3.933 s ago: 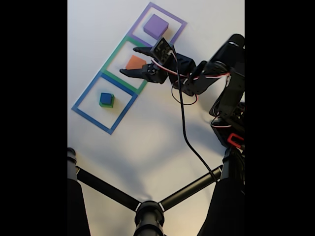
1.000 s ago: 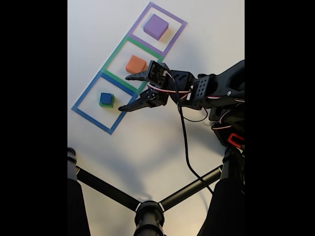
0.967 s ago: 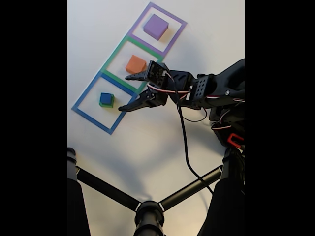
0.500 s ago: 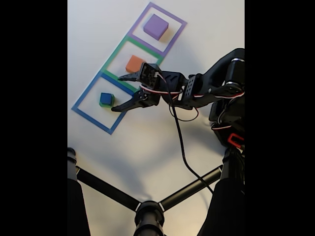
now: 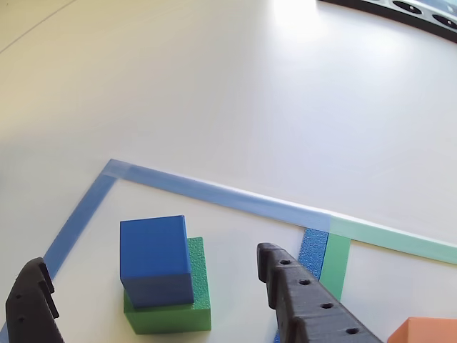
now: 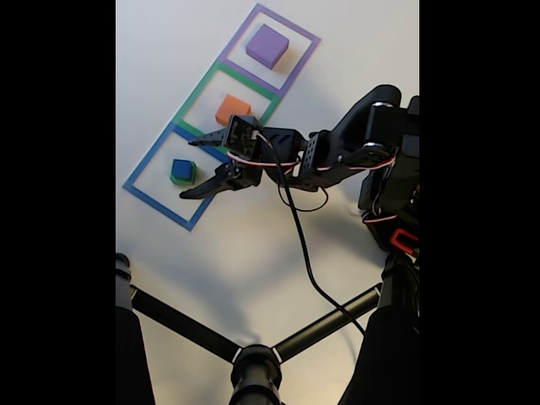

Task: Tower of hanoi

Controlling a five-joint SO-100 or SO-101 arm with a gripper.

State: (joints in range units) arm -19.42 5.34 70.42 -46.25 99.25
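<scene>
White tabletop fills the other view, where the blue cube (image 5: 155, 261) sits on the green block (image 5: 171, 304) inside the blue tape outline (image 5: 214, 193), and the gripper (image 5: 153, 286) stands with jaws spread wide to either side of the stack. In the fixed view the orange block (image 6: 233, 109) and purple block (image 6: 267, 45) lie apart in their own squares; the cube looks light, rigid and matte, so its two flat opposite sides seem the best hold.

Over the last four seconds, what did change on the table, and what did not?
The open gripper swung from over the orange block toward the blue cube stacked on the green block, holding nothing. All blocks, including the purple block, stayed put.
</scene>
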